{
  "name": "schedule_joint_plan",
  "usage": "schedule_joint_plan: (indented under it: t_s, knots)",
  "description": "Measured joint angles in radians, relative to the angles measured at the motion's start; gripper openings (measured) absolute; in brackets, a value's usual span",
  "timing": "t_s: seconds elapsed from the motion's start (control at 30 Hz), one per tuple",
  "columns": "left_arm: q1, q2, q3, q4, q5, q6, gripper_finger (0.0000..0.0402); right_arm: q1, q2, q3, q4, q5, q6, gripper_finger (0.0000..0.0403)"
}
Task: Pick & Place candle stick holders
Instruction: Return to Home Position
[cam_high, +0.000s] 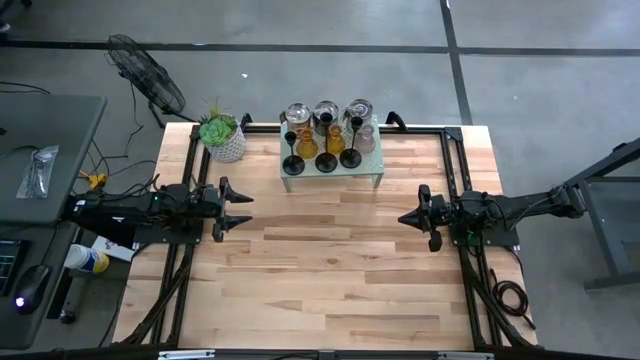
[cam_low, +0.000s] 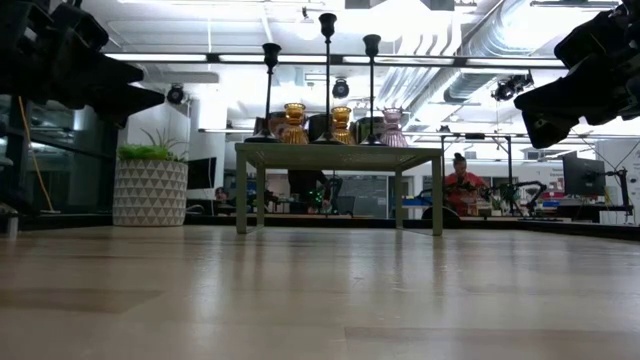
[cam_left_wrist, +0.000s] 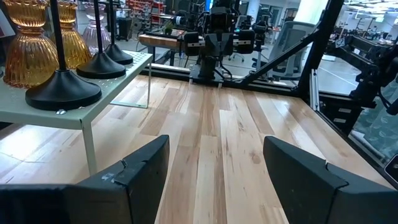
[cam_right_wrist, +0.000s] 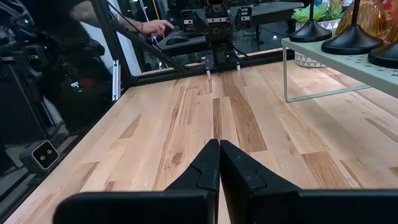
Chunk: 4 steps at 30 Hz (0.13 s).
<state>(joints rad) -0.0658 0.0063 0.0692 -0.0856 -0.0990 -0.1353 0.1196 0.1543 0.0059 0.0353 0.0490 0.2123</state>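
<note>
Nine candle stick holders stand grouped on the pale green shelf, well apart from both grippers.

Left gripper: held above the table near its left edge, fingers spread apart with nothing between them. The shelf lies ahead of this gripper and off its line, toward the table's far edge.

Right gripper: held above the table near its right edge, fingers pressed together and holding nothing. It points at the left gripper. The shelf again lies ahead and off toward the far edge.

Shelf layout, row nearest the grippers first:
- three black stemmed holders
- two amber glass holders and one pink glass holder
- three silver cups

A white pot with a green plant stands beyond the left gripper, near the shelf's end.
</note>
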Motion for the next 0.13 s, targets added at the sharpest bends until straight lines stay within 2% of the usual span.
schedule_joint_plan:
  t_s: [0.13]
  knots:
    - [0.0,0.0,0.0,0.0,0.0,0.0,0.0255,0.0,0.0,0.0,0.0,0.0,0.0,0.0003]
